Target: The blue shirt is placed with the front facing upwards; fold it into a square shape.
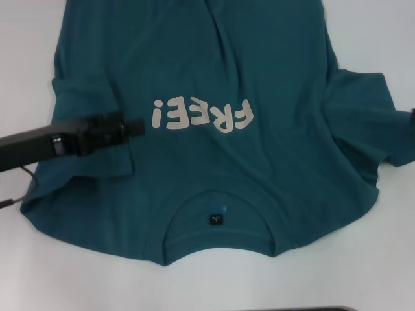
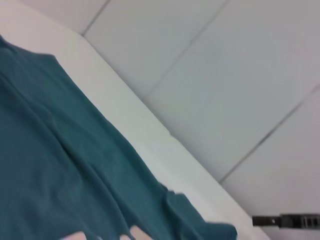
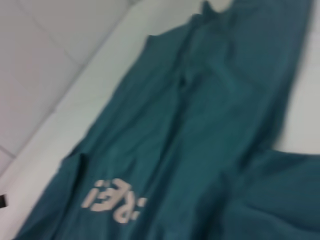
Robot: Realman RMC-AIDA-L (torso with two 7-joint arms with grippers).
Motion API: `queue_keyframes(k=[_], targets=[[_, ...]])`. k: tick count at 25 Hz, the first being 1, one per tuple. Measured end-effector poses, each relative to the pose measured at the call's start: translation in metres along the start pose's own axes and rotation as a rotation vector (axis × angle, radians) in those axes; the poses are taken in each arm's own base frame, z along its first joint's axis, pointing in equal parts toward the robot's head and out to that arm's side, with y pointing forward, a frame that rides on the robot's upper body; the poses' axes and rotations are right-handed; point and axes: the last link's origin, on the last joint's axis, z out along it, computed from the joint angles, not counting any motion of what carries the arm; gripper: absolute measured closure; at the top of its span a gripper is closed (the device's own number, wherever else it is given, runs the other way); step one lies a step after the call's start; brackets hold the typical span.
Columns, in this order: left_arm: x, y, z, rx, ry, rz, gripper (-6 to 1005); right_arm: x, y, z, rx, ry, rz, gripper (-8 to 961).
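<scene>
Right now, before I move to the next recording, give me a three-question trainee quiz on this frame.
1. True or false: the blue shirt lies front up, with its collar on the side nearest the robot.
2. Which sleeve is already folded in over the body: A) the one on the robot's left, B) the one on the robot's right, C) both?
3. Fill in: the left gripper reaches over the shirt beside the white ____ lettering.

Key: 1 true. 2 A; the right sleeve lies spread out on the white table. 3 FREE!
</scene>
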Motion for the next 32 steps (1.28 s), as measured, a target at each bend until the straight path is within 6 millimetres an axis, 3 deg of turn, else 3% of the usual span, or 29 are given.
queue_keyframes(k=[6,15,26,32], targets=[[-0.013,-0.002,-0.001,-0.011,-0.08,0.027,126,0.005,-0.013,-0.018,0.077,0.011,0.065,87],[-0.026,-0.001,0.001,-0.034,-0.111,0.087,126,0.002,-0.014,-0.019,0.083,0.006,0.075,99],[-0.027,0.005,0.01,-0.075,-0.083,0.307,125,0.001,-0.017,-0.02,0.11,0.021,0.089,115],[-0.024,0.005,0.015,-0.077,-0.086,0.329,125,-0.003,-0.021,-0.021,0.135,0.008,0.13,124]])
